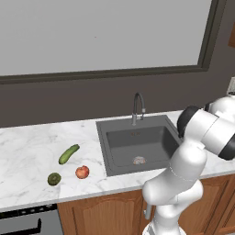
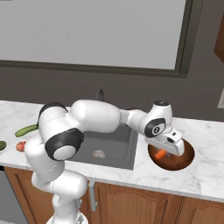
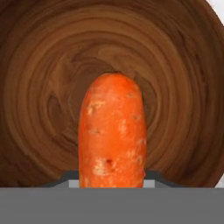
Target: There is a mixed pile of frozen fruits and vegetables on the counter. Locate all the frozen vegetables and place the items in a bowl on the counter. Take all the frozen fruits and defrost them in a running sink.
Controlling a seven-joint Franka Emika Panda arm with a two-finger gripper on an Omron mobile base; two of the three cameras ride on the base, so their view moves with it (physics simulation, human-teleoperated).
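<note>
My gripper [image 2: 164, 153] is shut on the orange carrot [image 2: 161, 154] and hangs just inside the reddish-brown bowl [image 2: 189, 158], right of the sink [image 2: 116, 146]. The hand view shows the carrot [image 3: 113, 131] between my fingertips, pointing at the bowl's wooden floor [image 3: 43, 87]; I cannot tell whether it touches. On the white marble counter [image 1: 27, 147] left of the sink [image 1: 137, 142] lie the long green cucumber [image 1: 69, 153], the red apple [image 1: 82, 172] and the dark green round fruit [image 1: 54, 179].
A curved grey faucet [image 1: 137, 108] stands behind the basin, with no water showing. A round metal drain [image 1: 139, 160] sits in the sink floor. My arm reaches across above the sink. A dark wall and a window frame back the counter.
</note>
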